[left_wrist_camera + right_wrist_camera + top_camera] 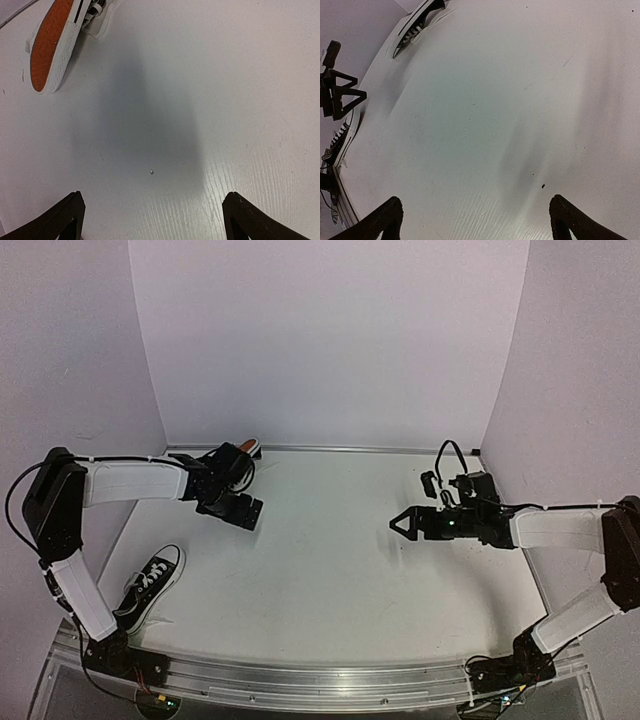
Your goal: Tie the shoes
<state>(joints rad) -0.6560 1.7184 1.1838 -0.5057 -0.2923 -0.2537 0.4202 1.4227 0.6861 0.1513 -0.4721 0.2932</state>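
Observation:
One black shoe (150, 585) with white laces stands upright at the front left of the table. The other shoe (247, 448) lies at the back left, its orange sole showing. In the left wrist view this shoe (50, 45) lies on its side at the top left. My left gripper (236, 510) is open and empty just in front of it, also shown in its wrist view (152, 220). My right gripper (403, 524) is open and empty over the right half of the table, far from both shoes. The right wrist view (475, 220) shows one shoe (415, 27) and the other shoe (340, 140).
The white table (330, 570) is enclosed by pale walls at the back and both sides. A metal rail (320, 680) runs along the front edge. The left gripper shows at the left edge of the right wrist view (337, 95).

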